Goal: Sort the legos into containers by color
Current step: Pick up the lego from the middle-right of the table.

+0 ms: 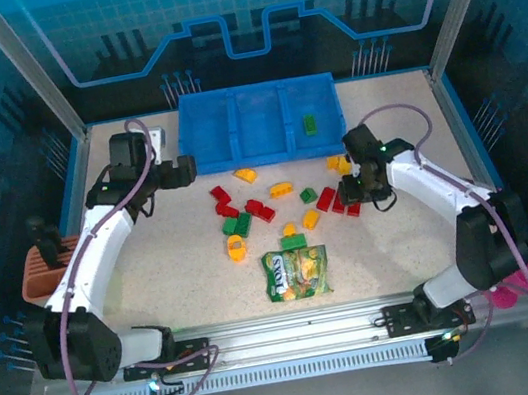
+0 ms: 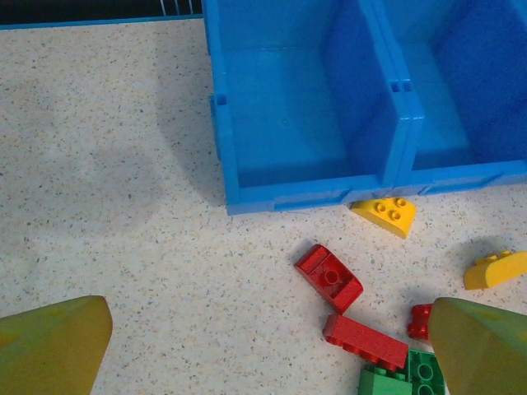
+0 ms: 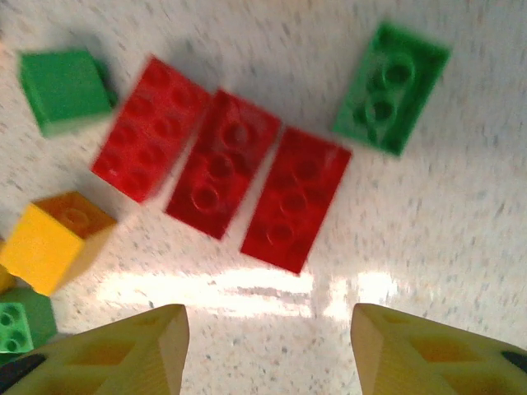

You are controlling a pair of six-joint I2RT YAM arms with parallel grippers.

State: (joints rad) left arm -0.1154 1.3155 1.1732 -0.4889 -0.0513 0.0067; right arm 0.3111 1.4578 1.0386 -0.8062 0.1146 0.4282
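Red, green and yellow legos (image 1: pixel 264 210) lie scattered on the table in front of the blue tray (image 1: pixel 215 145). One green lego (image 1: pixel 309 123) sits in the tray's right compartment. My left gripper (image 1: pixel 188 170) hovers open by the tray's left front corner. Its view shows the empty left compartment (image 2: pixel 296 107), red, yellow and green legos. My right gripper (image 1: pixel 353 193) is open above the table, nothing between its fingers (image 3: pixel 107 354). Three red bricks (image 3: pixel 222 163) lie side by side just ahead, with a green brick (image 3: pixel 391 86) beyond.
A green-yellow candy bag (image 1: pixel 297 273) lies near the front centre. An orange-brown basket (image 1: pixel 43 270) sits at the left edge and a pink cup (image 1: pixel 521 281) at the front right. Bare table shows left of the tray (image 2: pixel 99 164).
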